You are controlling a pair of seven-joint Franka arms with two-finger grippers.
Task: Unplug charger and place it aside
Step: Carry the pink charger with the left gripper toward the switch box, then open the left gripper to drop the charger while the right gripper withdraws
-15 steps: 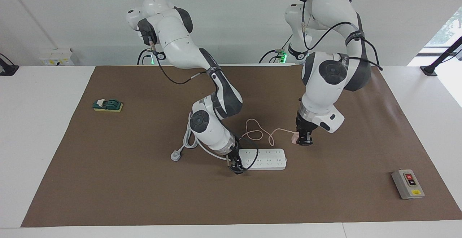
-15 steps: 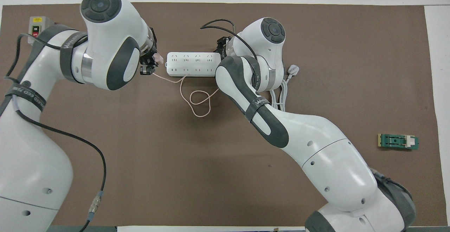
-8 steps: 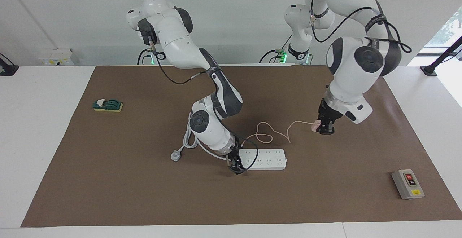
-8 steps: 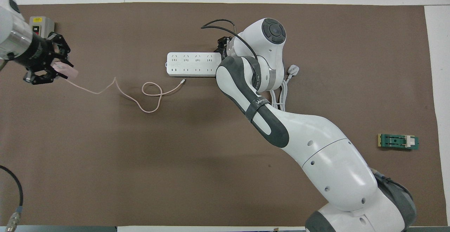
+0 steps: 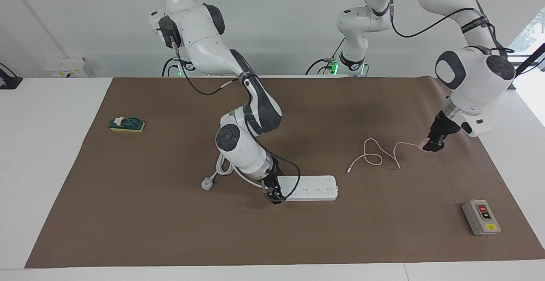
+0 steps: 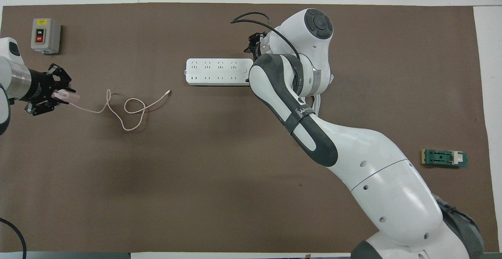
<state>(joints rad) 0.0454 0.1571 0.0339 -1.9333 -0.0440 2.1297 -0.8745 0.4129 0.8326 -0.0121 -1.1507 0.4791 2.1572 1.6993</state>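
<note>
The left tool (image 5: pixel 431 144) is clamped on the charger (image 5: pixel 421 146), holding the pink cube well above the brown mat (image 5: pixel 170 230) toward the left arm's end of the desk (image 5: pixel 51 166). The charger is out of its socket and well apart from the power strip (image 5: pixel 313 187). Its thin pink cable (image 5: pixel 374 158) trails in loops across the mat, with the free connector end lying nearer the strip. The charger must still be lowered before it is set down clear of the strip.

The right tool (image 5: pixel 274 196) sits at the cord end of the power strip, apparently placed there to steady the strip; its jaws are parted.

A grey switch box (image 5: pixel 481 217) lies on the mat farther from the robots than the charger, so the set-down point should stay clear of it.
</note>
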